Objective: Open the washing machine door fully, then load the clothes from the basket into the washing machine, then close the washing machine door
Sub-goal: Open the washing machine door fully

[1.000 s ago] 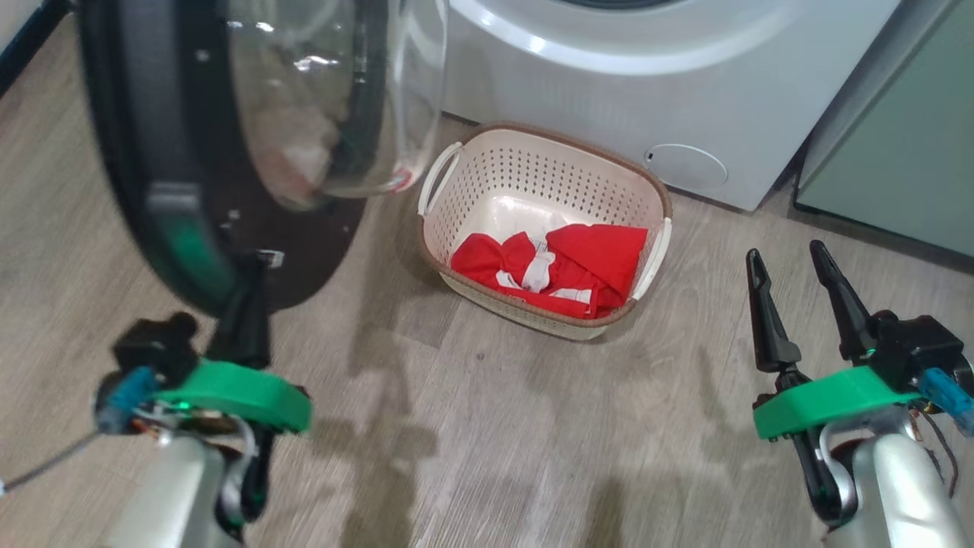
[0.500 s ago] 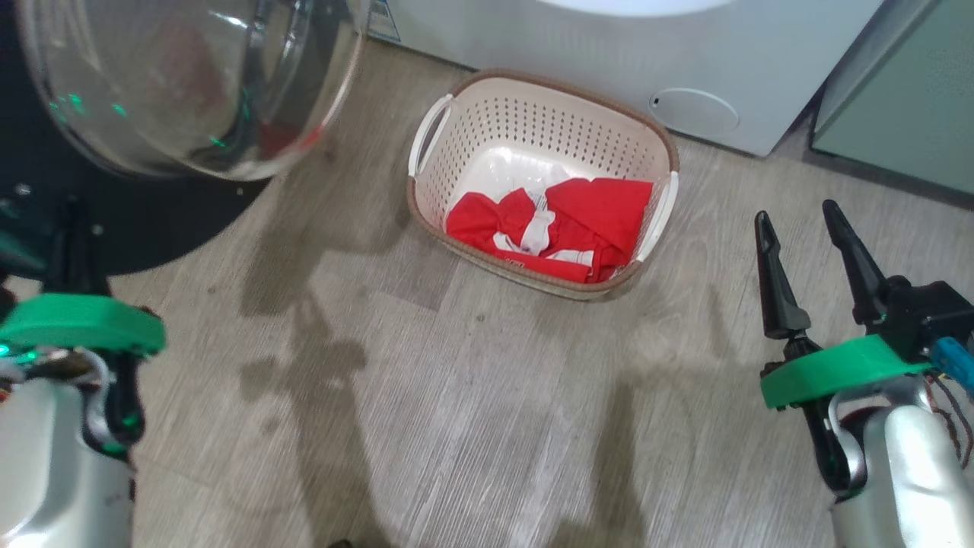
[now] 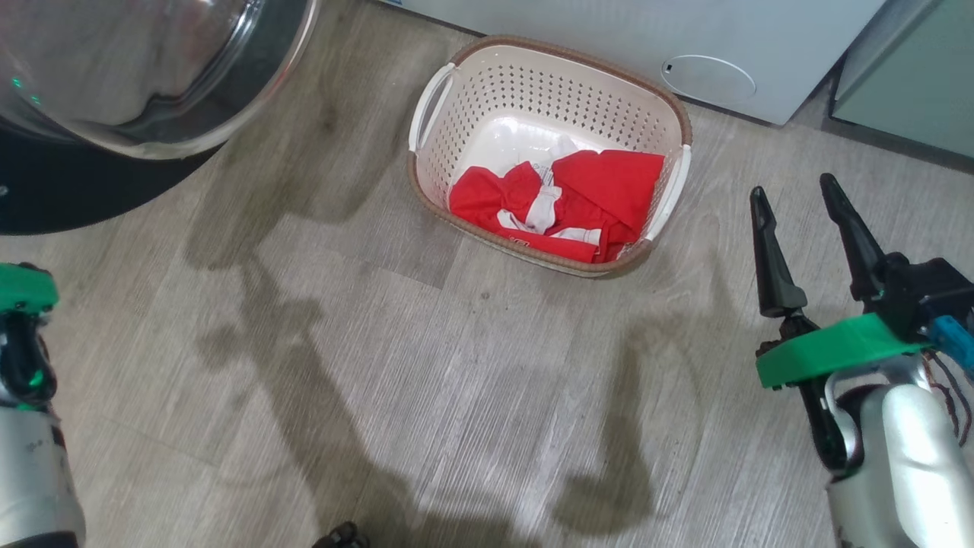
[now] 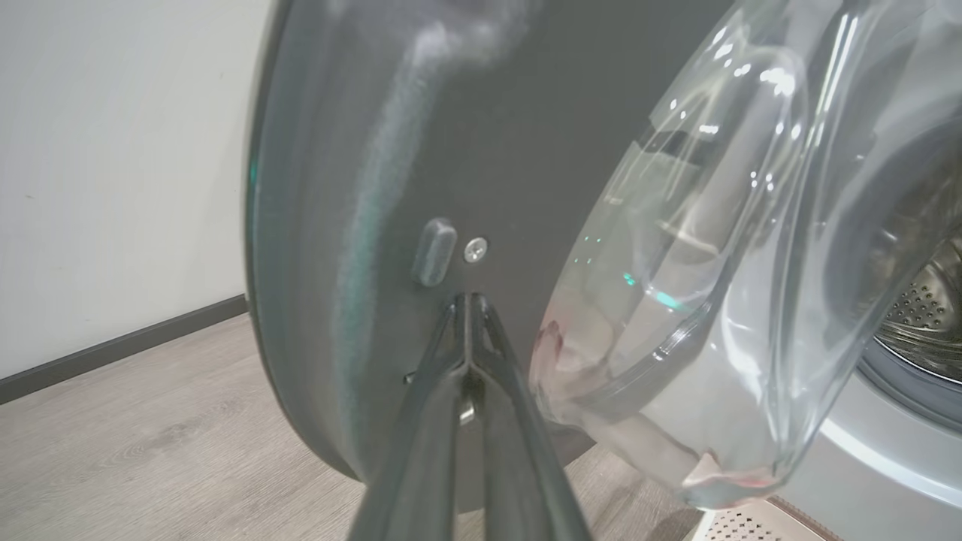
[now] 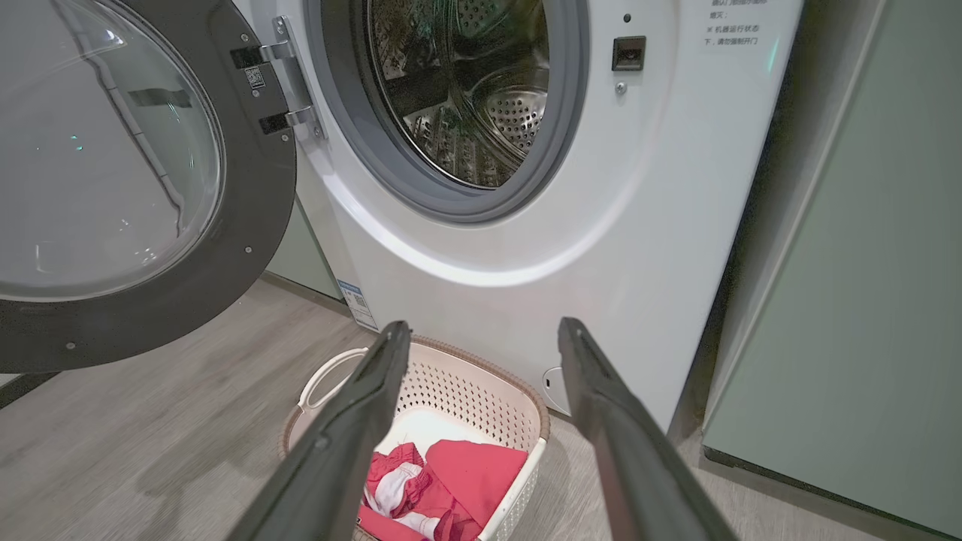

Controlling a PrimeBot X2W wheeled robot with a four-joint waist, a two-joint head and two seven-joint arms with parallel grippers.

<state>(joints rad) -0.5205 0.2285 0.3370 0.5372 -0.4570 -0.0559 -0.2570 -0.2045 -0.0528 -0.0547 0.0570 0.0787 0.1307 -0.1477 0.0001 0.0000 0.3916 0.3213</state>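
Left gripper [image 4: 467, 304] has its two dark fingers pressed together with nothing between them. Its tips point at the inner face of the washing machine door [image 4: 488, 150], just below a small grey stud [image 4: 434, 252] and a screw [image 4: 475, 249]. Whether the tips touch the black rim cannot be told. Right gripper [image 3: 791, 190] hangs with its fingers spread wide and empty, above the wood-look floor [image 3: 456, 396] to the right of the basket [image 3: 533, 106]. The door stands swung out to the left of the washing machine [image 5: 601, 225], leaving the steel drum [image 5: 466, 90] exposed. The basket sits on the floor just in front of the machine. The clothes [image 3: 609, 183], red with white parts, lie bunched in the half of the basket nearer the robot.
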